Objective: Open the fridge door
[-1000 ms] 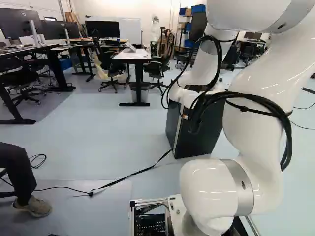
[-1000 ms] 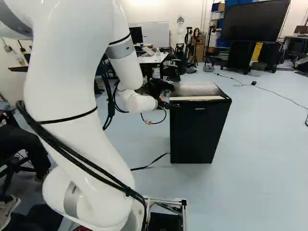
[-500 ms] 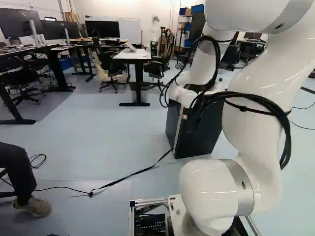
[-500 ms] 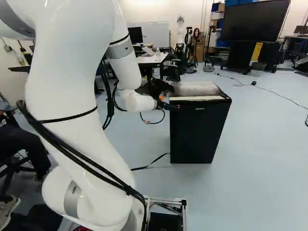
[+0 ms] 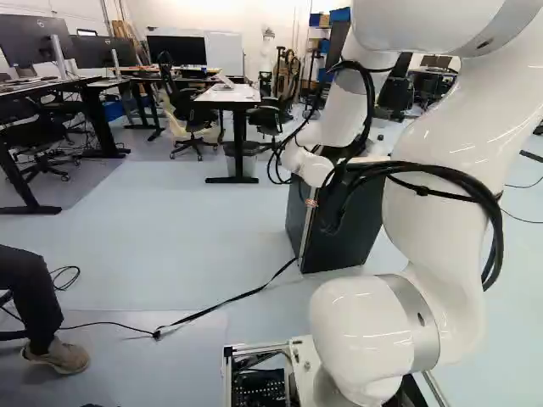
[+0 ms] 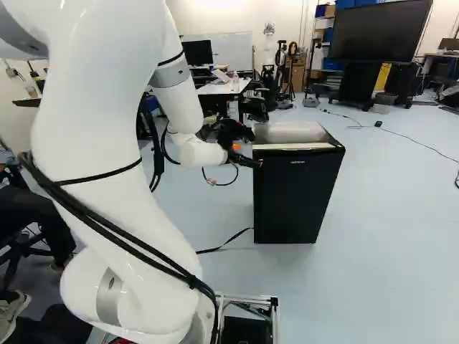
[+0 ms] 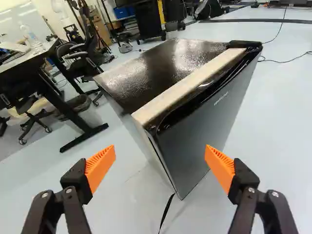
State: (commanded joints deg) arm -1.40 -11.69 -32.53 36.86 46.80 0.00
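Note:
My gripper (image 6: 247,159) is at the upper left corner of the black fridge (image 6: 294,197) in the right base view. In the wrist view the gripper (image 7: 160,163) stands open, its orange pads wide apart with nothing held. The fridge door (image 7: 207,126) lies ahead, its near upright edge seen between and beyond the fingers. A pale strip (image 7: 185,85) runs along the top behind the door, which looks shut against the body. Whether a finger touches the fridge I cannot tell. The left base view shows the fridge (image 5: 348,225) partly behind the arm.
A black strap (image 5: 225,301) runs over the floor from the fridge's foot. Beyond stand a white table (image 5: 229,95) and office chairs. A large screen (image 6: 380,32) stands at the back right. A person's leg and shoe (image 5: 58,356) are at the left of the left base view.
The wrist and gripper have shifted slightly left in the right base view, toward the fridge's left edge and a little outward. The fridge and the base have not moved.

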